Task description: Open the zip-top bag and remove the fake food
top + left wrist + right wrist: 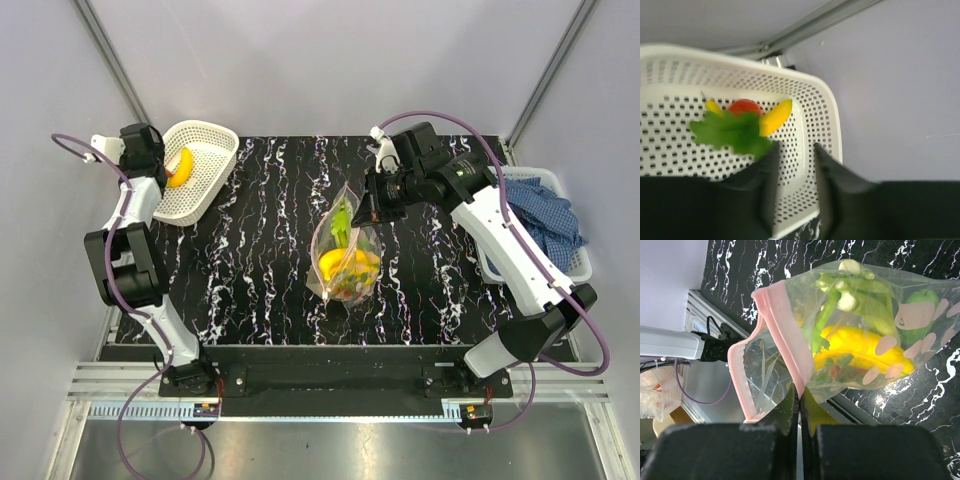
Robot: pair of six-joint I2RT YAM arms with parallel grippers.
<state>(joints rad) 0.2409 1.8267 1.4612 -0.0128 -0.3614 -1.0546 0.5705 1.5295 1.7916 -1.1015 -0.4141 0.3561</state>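
Note:
The zip-top bag (345, 255) hangs over the middle of the black marbled table, open along its pink zip strip (785, 335). My right gripper (800, 396) is shut on that strip's edge and holds the bag up (372, 212). Fake food is still inside: a yellow banana (860, 347), green-white leek pieces (850, 290) and small red and green bits. My left gripper (794, 150) hovers open over the white mesh basket (832, 115) at the far left (215, 170), with nothing between its fingers. In the basket lie a blurred green leafy piece (732, 132), a red piece (744, 106) and a yellow banana (775, 117).
A second white basket at the right edge holds a blue checked cloth (545, 215). Grey walls and metal frame rails enclose the table on three sides. Both arm bases stand at the near edge.

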